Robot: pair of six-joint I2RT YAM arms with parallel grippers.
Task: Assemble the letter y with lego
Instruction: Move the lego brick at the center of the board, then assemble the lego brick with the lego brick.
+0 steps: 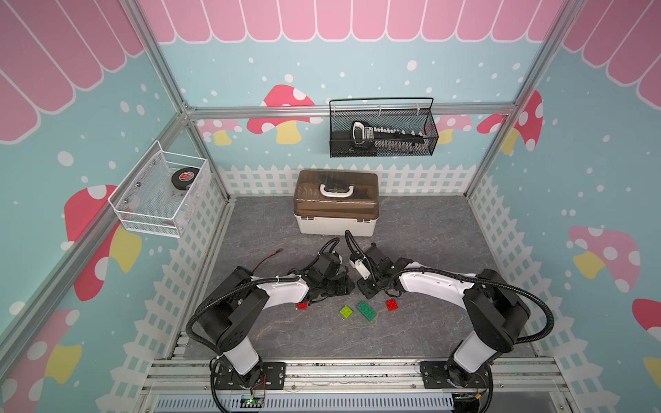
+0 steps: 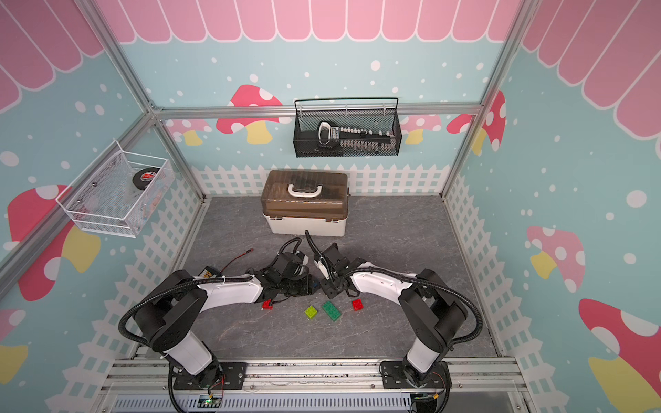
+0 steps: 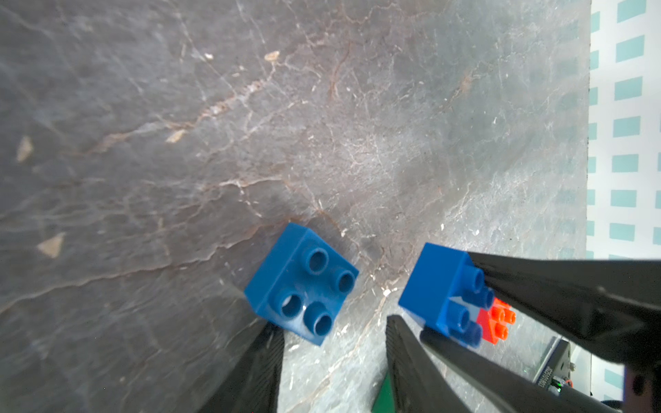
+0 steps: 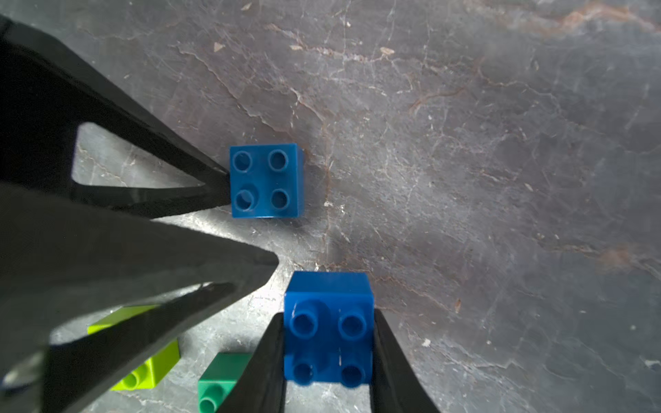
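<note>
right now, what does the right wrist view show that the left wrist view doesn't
Only the right wrist view: the lime brick, plus a clear look at the green brick. Only the left wrist view: a red brick beyond the held blue brick, and the fence wall. Both: the held blue brick clamped between the right fingers, the loose blue brick at a left finger's tip, and the grey table.

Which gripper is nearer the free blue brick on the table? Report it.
Left. The left gripper has one fingertip against the free blue brick; the right gripper, shut on the other blue brick, stands apart across a gap.
</note>
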